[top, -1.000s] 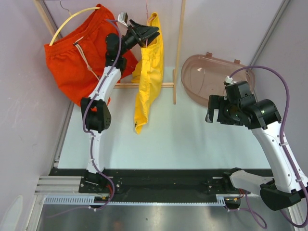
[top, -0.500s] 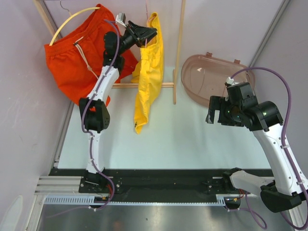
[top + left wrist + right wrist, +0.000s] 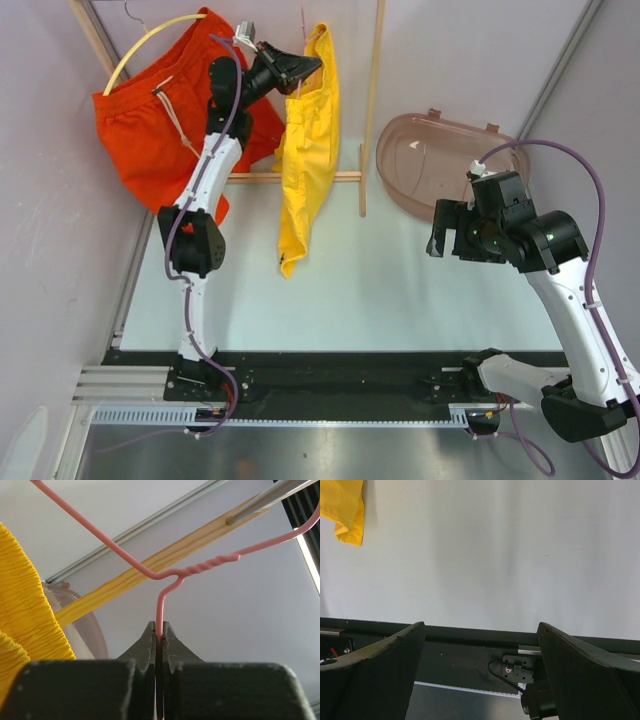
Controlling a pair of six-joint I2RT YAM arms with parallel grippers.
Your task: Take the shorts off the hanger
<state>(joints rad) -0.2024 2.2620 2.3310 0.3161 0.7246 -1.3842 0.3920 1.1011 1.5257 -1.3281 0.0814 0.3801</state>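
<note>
Nothing is off yet: the yellow shorts (image 3: 308,150) hang from the pink wire hanger (image 3: 165,587) at the counter's far edge, the orange-red shorts (image 3: 150,140) on a yellow hanger (image 3: 150,36) toward the far left corner. The left pincer (image 3: 159,630) is clamped on one arm of the pink hanger; the right pincer (image 3: 480,630) gapes, holding nothing. The brown translucent tub (image 3: 430,150) at the far right shows nothing inside.
</note>
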